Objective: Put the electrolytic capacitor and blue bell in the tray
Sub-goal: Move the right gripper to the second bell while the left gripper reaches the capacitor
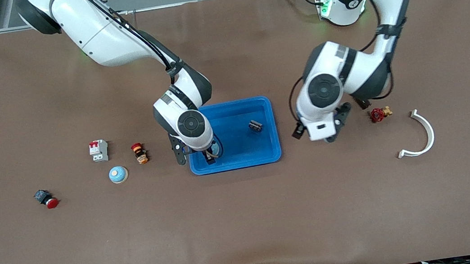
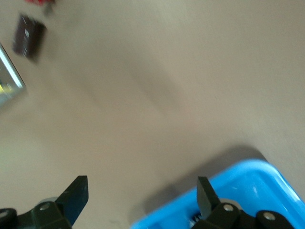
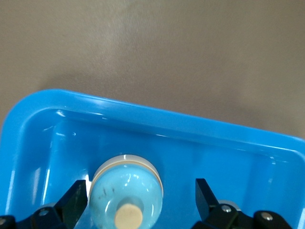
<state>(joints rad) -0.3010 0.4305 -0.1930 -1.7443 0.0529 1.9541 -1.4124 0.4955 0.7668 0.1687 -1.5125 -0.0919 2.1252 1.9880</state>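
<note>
While its jaws stand spread, the right gripper (image 3: 136, 202) straddles the pale-blue domed bell with a tan knob (image 3: 126, 197), which sits free in the shallow bright-blue plastic tray (image 1: 264, 103). A small dark capacitor (image 1: 255, 125) lies in the tray too. Beside the tray's rim, the left gripper (image 2: 143, 200) hangs with jaws apart, holding nothing.

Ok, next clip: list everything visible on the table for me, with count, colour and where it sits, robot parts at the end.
tray: one, bright blue, mid-table
blue bell: one, in the tray, between the right gripper's fingers
small dark part: one, in the tray
second bell: one, pale blue, toward the right arm's end
breaker: one, white and red, beside that bell
orange-red button: one, near the tray
red push button: one, farthest toward the right arm's end
red valve: one, toward the left arm's end
white curved clip: one, beside the valve
right gripper: open, in the tray
left gripper: open, over the table beside the tray
</note>
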